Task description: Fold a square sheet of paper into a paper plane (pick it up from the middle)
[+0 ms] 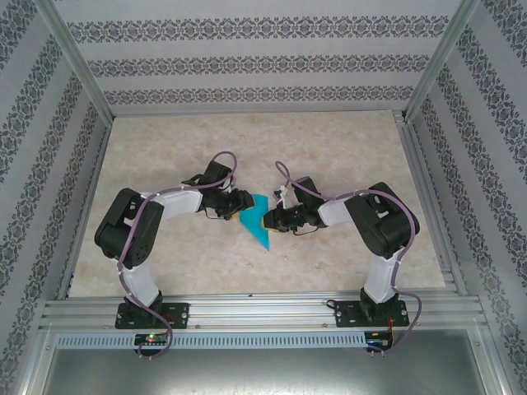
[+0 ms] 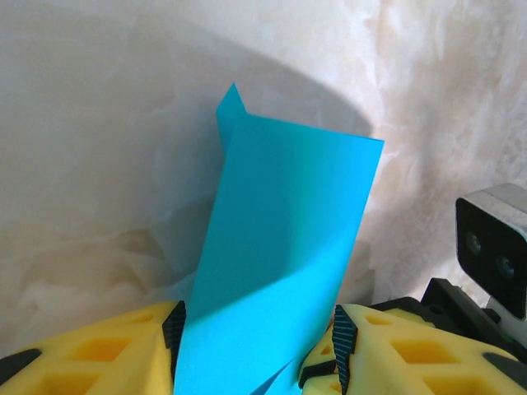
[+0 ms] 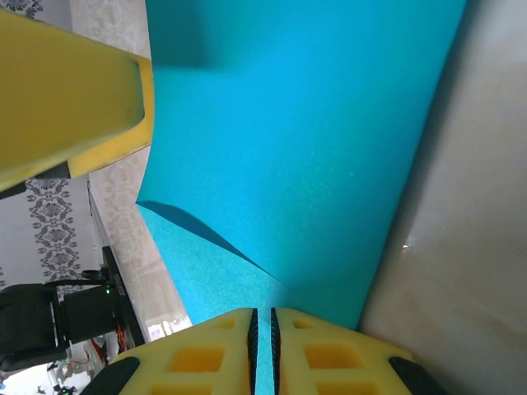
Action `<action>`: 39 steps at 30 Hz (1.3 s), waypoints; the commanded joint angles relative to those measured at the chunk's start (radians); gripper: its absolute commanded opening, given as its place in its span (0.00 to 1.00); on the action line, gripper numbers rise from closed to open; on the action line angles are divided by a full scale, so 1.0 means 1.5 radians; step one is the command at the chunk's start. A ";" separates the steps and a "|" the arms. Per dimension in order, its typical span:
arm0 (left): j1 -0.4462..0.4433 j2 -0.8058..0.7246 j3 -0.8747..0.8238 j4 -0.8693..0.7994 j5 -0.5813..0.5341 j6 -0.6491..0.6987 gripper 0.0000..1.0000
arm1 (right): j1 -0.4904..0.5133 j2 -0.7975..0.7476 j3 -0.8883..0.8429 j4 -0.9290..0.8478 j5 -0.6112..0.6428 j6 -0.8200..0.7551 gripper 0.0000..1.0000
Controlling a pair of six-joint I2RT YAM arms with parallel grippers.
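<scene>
The aluminium rail [image 1: 263, 311] carrying both arm bases closes off your near edge. Beyond it the table [image 1: 189, 263] lies bare up to the grippers, with open room to either side as far as the frame posts.

Your left gripper [image 1: 240, 202] and right gripper [image 1: 272, 220] meet nose to nose at mid-table, just beside each other, on the sheet [image 1: 257, 220].

In the left wrist view, the left gripper's [image 2: 257, 350] jaws stand about halfway apart. The sheet [image 2: 280, 247] runs flat through the gap, its side edges at the black pads [image 2: 174, 329]. You cannot tell whether the pads press on it.

In the right wrist view, the right gripper's [image 3: 263, 350] jaws are closed to a thin slit with the sheet showing through it. A yellow left finger [image 3: 74, 90] shows just above.

From above, the sheet reads as a wedge. Its long axis runs near to far, its narrow tip points to the near edge, and its broad corner lies under the left gripper. A folded layer overlaps its lower part.

Past the grippers the table is open to the back wall [image 1: 263, 62].
</scene>
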 commanded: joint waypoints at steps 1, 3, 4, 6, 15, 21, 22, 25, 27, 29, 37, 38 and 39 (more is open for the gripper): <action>0.015 0.026 0.013 0.042 0.046 -0.015 0.52 | 0.003 0.053 -0.011 -0.028 0.061 -0.029 0.17; 0.019 0.037 0.016 0.051 0.062 -0.018 0.49 | 0.003 0.055 -0.007 -0.032 0.059 -0.030 0.17; 0.020 0.039 0.014 0.058 0.067 -0.020 0.47 | 0.002 0.055 -0.005 -0.033 0.059 -0.030 0.17; 0.023 0.040 0.013 0.069 0.079 -0.023 0.38 | 0.002 0.054 -0.001 -0.039 0.059 -0.031 0.17; 0.027 0.012 -0.002 0.068 0.067 -0.032 0.07 | 0.002 -0.023 0.011 -0.063 0.064 -0.025 0.23; 0.025 -0.031 -0.038 0.083 0.030 -0.073 0.04 | 0.032 -0.187 -0.009 -0.162 0.252 -0.089 0.36; 0.025 -0.035 -0.040 0.079 0.024 -0.075 0.04 | 0.044 -0.211 -0.015 -0.174 0.293 -0.105 0.37; 0.026 -0.047 -0.047 0.074 0.013 -0.083 0.03 | 0.108 -0.278 -0.045 -0.174 0.448 -0.170 0.42; 0.025 -0.054 -0.051 0.075 0.006 -0.089 0.03 | 0.188 -0.309 -0.067 -0.143 0.561 -0.250 0.45; 0.024 -0.060 -0.052 0.070 -0.001 -0.089 0.03 | 0.257 -0.320 -0.074 -0.122 0.656 -0.306 0.46; 0.023 -0.065 -0.045 0.057 -0.007 -0.086 0.03 | 0.391 -0.206 -0.020 -0.096 0.839 -0.407 0.50; 0.023 -0.065 -0.045 0.056 -0.008 -0.085 0.03 | 0.395 -0.192 -0.012 -0.097 0.853 -0.411 0.50; 0.023 -0.065 -0.045 0.054 -0.009 -0.085 0.03 | 0.400 -0.178 -0.003 -0.103 0.868 -0.413 0.50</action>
